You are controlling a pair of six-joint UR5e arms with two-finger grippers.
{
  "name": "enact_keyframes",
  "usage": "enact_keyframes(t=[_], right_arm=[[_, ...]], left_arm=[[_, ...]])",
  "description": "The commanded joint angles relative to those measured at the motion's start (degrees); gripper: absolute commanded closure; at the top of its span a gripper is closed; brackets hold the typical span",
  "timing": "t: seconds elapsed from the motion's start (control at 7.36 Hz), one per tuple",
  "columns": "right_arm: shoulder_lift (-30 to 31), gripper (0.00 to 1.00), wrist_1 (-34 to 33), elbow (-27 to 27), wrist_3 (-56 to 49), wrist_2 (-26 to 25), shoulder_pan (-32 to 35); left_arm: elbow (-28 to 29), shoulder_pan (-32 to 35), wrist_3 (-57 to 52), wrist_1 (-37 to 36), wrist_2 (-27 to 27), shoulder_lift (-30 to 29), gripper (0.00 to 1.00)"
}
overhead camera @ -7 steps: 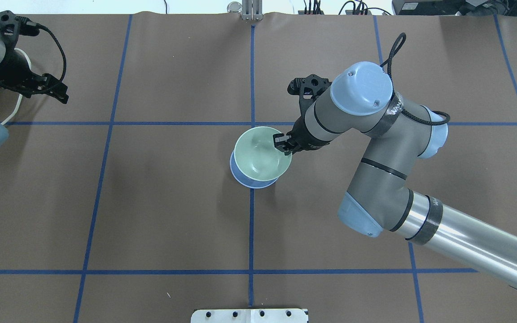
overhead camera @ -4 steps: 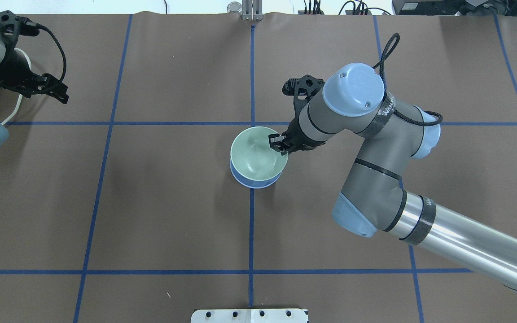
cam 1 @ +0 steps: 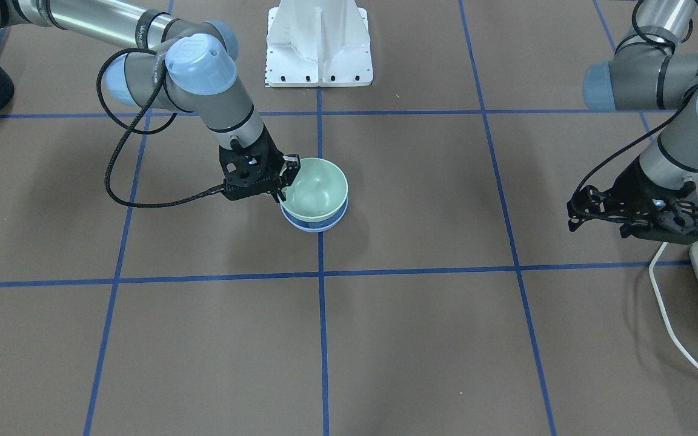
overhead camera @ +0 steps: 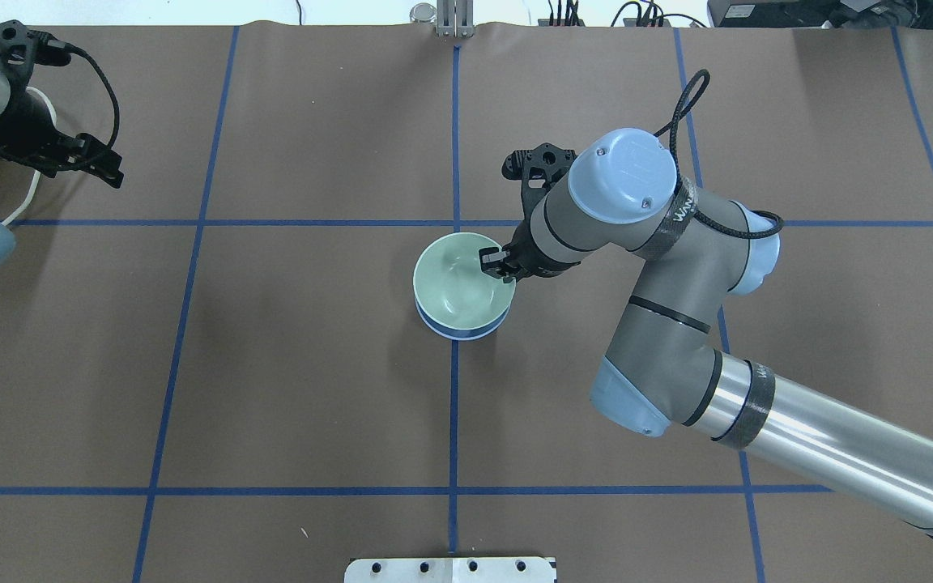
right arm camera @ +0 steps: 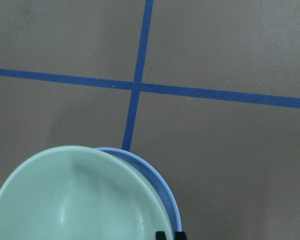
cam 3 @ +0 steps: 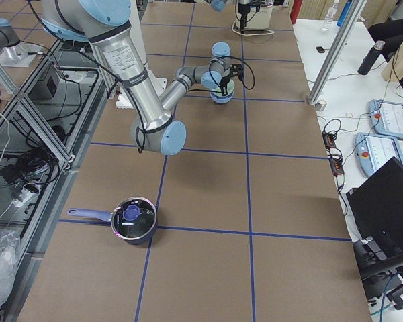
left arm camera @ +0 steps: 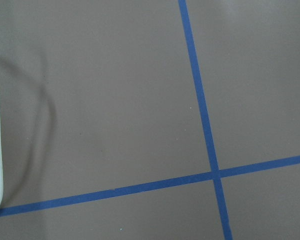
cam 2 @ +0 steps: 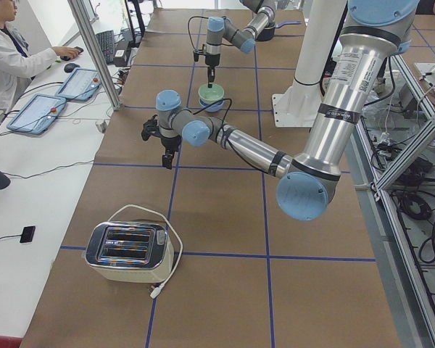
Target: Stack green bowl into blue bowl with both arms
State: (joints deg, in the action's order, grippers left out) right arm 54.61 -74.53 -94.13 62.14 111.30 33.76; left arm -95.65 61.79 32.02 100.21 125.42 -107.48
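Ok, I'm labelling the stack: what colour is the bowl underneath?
The bottom bowl is pale periwinkle blue, clearest in the right wrist view.

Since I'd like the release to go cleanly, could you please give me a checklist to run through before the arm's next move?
1. Right gripper is pinched on the rim of the green bowl, one finger inside and one outside: ok.
2. Green bowl is over the blue bowl, whose rim shows just below it: ok.
3. Green bowl is fully seated and level in the blue one; it looks slightly off-centre in the right wrist view: cannot tell.
4. Blue bowl stands upright on the table: ok.
5. Left gripper is far off to the side, away from both bowls: ok.
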Motion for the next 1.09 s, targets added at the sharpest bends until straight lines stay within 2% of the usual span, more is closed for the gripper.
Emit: enact_keyframes(t=[0.0,0.95], right_arm=[[0.06,0.84,-0.09,0.17,0.0,-0.12,-0.36],[-0.38,0.84,0.35,1.75,-0.09,-1.53,-0.36]], left_arm=[[0.11,-0.09,-0.03,0.16,0.0,0.08,0.03],[0.64,-0.18,0.06,0.34,0.0,-0.01,0.03]])
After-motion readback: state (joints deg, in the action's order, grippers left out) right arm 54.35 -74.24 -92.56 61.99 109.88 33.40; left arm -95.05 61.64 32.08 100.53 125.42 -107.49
